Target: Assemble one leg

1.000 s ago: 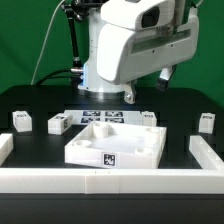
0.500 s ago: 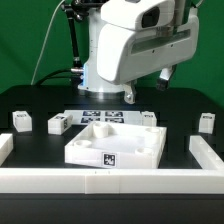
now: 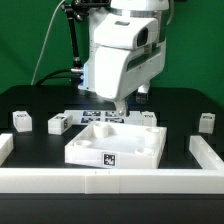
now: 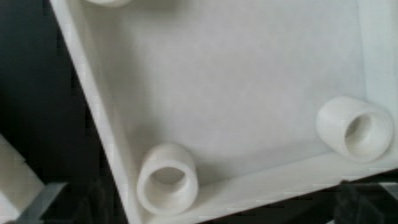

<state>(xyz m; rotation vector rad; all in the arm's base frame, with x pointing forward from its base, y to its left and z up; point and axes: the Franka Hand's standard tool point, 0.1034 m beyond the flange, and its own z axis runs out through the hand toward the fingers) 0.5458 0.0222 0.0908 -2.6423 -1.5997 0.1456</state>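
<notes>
in the exterior view, pincer [image 3: 118,107] low at mid frame, under the bulky white arm housing, just above the back edge of the square piece [image 3: 115,150] and in front of the marker board [image 3: 95,117]; cannot tell whether its fingers stand apart or together. four legs lying flat on the black bench [image 3: 35,103], all apart from the pincer: far-left leg [image 3: 20,121] near the exterior view's left edge, left leg [image 3: 58,123] just beside the square piece's back corner, right leg [image 3: 150,117] behind the opposite back corner, far-right leg [image 3: 205,122] near the exterior view's right edge. black-and-white tag [image 3: 110,158] on the square piece's front face. white rail [image 3: 110,181] across the lower frame, in front of the square piece. in the wrist view, the square piece close up and slanted across the frame, two round sockets [image 4: 169,178] at its corners, dark bench beyond its edge.
</notes>
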